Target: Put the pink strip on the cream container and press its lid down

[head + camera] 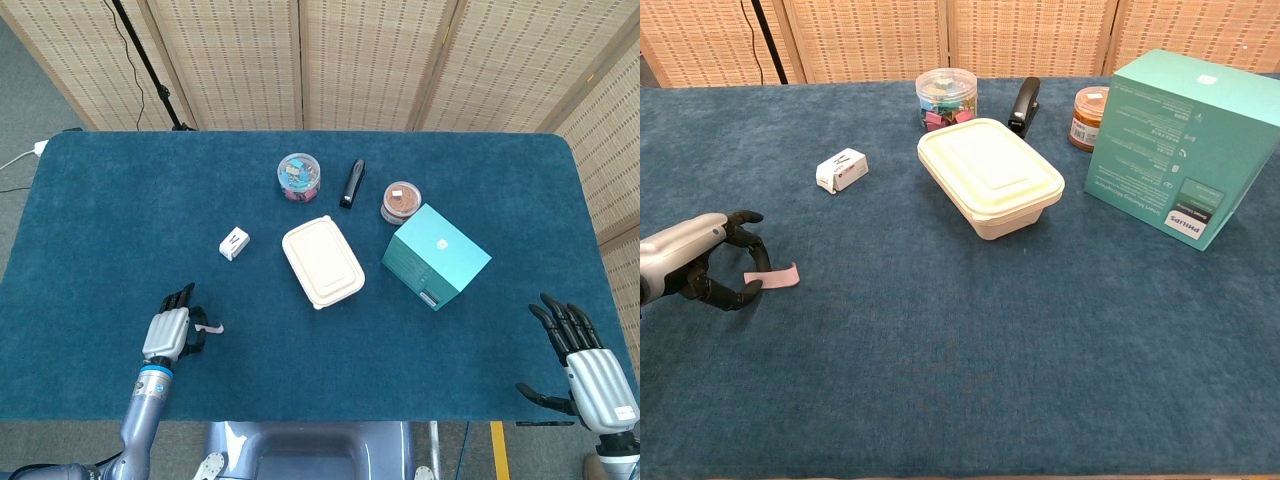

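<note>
- Gripping the pink strip (771, 279) at the table's seven o'clock, the left hand (702, 272) seems to pinch one end; contact is hard to confirm.
- Next comes carrying it toward two o'clock onto the closed cream container (990, 176).
- Spread fingers leave the right hand (584, 363) empty.

Staged lab tabletop: blue cloth table (120, 200), wicker screens (360, 60), stand pole (145, 65).

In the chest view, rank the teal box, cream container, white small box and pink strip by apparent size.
1. teal box
2. cream container
3. white small box
4. pink strip, though it lies nearer the camera, so 3 and 4 are close.
</note>
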`<action>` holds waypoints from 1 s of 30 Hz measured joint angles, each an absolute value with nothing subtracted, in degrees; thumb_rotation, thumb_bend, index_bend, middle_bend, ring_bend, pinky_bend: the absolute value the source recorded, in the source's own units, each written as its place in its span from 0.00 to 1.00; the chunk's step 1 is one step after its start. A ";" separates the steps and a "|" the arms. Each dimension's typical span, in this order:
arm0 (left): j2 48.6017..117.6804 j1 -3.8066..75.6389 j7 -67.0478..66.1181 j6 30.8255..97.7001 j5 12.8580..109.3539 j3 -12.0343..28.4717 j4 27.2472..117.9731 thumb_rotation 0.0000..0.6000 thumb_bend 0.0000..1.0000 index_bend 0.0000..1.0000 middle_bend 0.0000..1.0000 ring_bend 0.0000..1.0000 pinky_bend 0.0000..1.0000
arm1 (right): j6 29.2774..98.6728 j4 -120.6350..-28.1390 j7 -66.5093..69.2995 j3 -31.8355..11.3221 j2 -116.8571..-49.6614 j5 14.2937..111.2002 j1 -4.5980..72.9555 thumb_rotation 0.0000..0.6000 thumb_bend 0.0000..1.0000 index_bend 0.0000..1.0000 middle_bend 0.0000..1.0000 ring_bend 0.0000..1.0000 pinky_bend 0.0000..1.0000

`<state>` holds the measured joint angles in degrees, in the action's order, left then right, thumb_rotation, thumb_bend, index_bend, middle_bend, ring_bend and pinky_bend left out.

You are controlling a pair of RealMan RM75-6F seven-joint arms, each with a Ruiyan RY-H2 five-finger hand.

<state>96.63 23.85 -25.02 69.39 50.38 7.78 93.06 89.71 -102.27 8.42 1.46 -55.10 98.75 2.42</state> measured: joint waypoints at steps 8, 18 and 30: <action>96.50 23.71 -24.74 69.69 51.15 7.71 93.10 1.00 0.49 0.58 0.00 0.00 0.00 | 89.59 -102.26 8.70 1.56 -55.03 98.89 2.50 1.00 0.00 0.00 0.00 0.00 0.00; 93.92 23.53 -21.49 70.76 58.38 7.66 93.53 1.00 0.50 0.59 0.00 0.00 0.00 | 89.65 -102.27 8.87 1.48 -54.97 98.69 2.52 1.00 0.00 0.00 0.00 0.00 0.00; 89.22 27.57 -20.61 73.45 75.75 9.28 91.64 1.00 0.54 0.61 0.00 0.00 0.00 | 89.19 -102.64 8.14 1.14 -55.13 97.51 2.60 1.00 0.00 0.00 0.00 0.00 0.00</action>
<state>89.22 27.57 -20.61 73.45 75.75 9.28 91.64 89.19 -102.64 8.14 1.14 -55.13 97.51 2.60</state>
